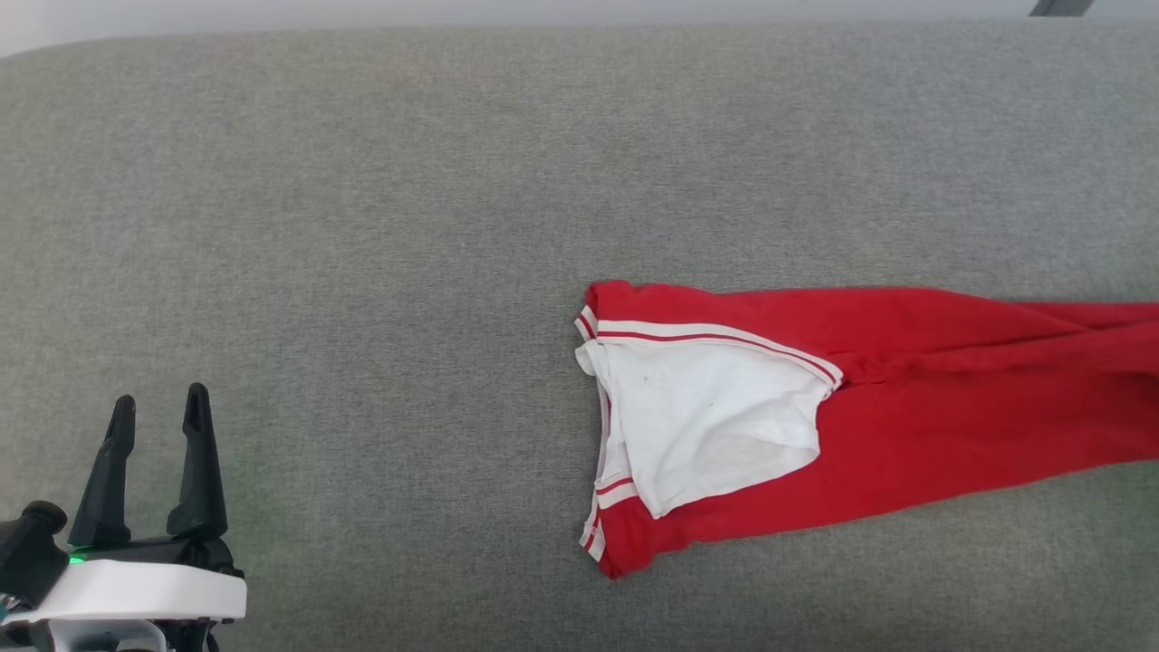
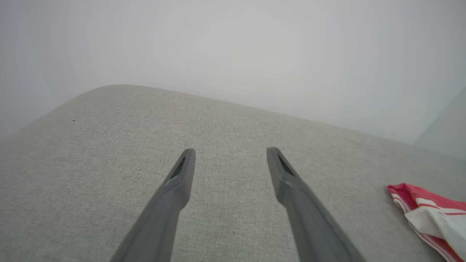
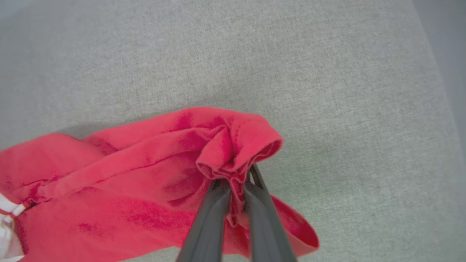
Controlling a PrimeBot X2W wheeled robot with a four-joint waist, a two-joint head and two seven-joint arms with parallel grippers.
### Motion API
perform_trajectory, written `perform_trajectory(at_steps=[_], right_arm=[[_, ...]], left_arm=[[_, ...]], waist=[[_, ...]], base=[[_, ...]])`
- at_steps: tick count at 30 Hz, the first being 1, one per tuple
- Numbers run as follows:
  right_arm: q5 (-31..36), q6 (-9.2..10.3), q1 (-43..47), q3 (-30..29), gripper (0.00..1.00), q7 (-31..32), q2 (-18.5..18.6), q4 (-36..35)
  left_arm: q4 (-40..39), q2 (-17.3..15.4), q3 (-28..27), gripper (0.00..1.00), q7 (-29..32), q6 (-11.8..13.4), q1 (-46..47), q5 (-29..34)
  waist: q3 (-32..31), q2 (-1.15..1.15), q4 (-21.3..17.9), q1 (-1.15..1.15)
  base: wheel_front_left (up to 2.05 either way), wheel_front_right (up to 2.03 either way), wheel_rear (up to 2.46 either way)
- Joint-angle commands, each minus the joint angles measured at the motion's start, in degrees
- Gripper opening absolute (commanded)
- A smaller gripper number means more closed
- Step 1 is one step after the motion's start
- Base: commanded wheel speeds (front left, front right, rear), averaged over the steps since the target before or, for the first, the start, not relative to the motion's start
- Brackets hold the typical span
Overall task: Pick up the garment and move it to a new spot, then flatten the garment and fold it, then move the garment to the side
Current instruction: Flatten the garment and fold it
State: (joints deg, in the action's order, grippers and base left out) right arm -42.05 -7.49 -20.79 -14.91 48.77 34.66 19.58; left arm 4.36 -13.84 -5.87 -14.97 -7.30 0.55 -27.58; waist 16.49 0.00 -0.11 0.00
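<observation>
Here, the garment [image 1: 951, 389] lies stretched across the grey fabric surface [image 1: 362, 226], a red shirt running from the middle of the head view out past its right edge; its near end shows a white sleeve end [image 1: 706, 426] edged with red-white stripe trim [image 1: 715, 335], lying flat on the surface. In the right wrist view the right gripper [image 3: 236, 182] has its jaws closed on a bunched fold of the red cloth [image 3: 127, 189]; the fabric puckers around the two dark fingers [image 3: 207, 225] and a hem loop stands up just above them, while the rest trails off to that view's left. The left gripper [image 1: 158, 398] sits at the lower left of the head view, well apart from the garment, with its jaws spread wide and nothing between them; in the left wrist view it [image 2: 230, 151] hovers over bare grey fabric, the striped end of the garment [image 2: 429, 214] lying off to the right, and a pale wall [image 2: 233, 54] rising beyond the surface's far edge.
</observation>
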Motion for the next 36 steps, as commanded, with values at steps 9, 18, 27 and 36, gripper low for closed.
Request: perform_trajectory(at_steps=[9, 18, 27, 36], right_arm=[[-8.9, 0.00, 2.6, 2.0, 0.00, 4.8, -5.6, -12.8], [-11.7, 0.00, 5.6, 10.8, 0.00, 8.9, -12.1, -26.9], [-10.7, 0.00, 1.5, 22.2, 0.00, 7.8, -16.7, -25.8], [-9.9, 0.00, -2.3, 31.1, 0.00, 4.8, -17.3, -19.7]], left_arm=[[-0.9, 0.1, 0.5, 1.00, -0.3, -0.2, -0.5, -0.1], [-1.0, 0.4, 1.4, 1.00, -0.3, -0.2, -0.5, -0.3], [-0.5, 1.3, 3.5, 1.00, -0.3, -0.2, 0.9, -0.7], [0.0, 2.1, 4.7, 1.00, -0.3, -0.2, 1.8, -1.3]], waist=[[-1.0, 0.00, -1.3, 0.00], [-2.2, 0.00, 0.7, 0.00], [-2.8, 0.00, 5.1, 0.00], [-2.9, 0.00, 8.6, 0.00]], base=[[0.00, 0.00, 0.00], [0.00, 0.00, 0.00], [0.00, 0.00, 0.00], [0.00, 0.00, 0.00]])
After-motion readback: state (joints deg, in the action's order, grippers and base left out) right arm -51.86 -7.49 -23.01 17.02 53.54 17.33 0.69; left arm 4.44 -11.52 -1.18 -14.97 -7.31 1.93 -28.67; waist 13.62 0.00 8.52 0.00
